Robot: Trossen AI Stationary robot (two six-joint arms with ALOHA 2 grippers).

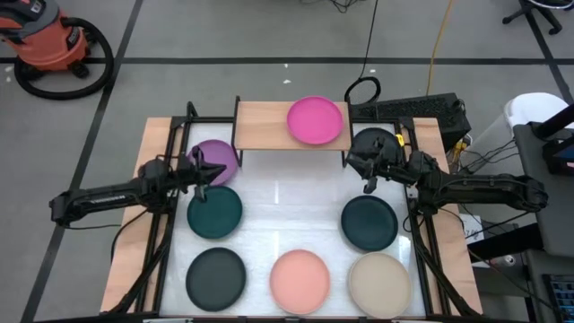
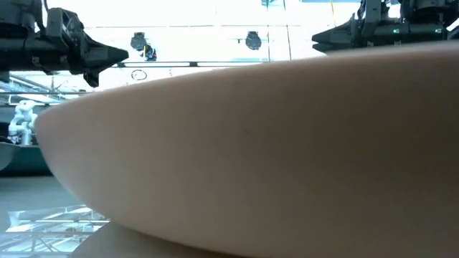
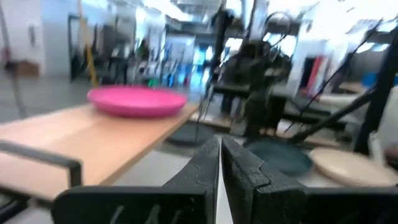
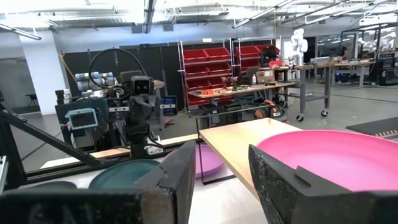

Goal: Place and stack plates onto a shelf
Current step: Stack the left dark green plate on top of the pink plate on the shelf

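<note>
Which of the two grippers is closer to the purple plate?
The left. The left gripper hangs right at the purple plate, over its near edge, fingers shut. The right gripper is across the table, beside the shelf's other end.

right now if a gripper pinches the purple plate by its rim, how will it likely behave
The purple plate looks shallow, thin and matte, so it is probably stiff, light and not very slippery. Held by one edge it may droop or pivot. Pushed, it would likely slide flat on the white table rather than roll.
</note>
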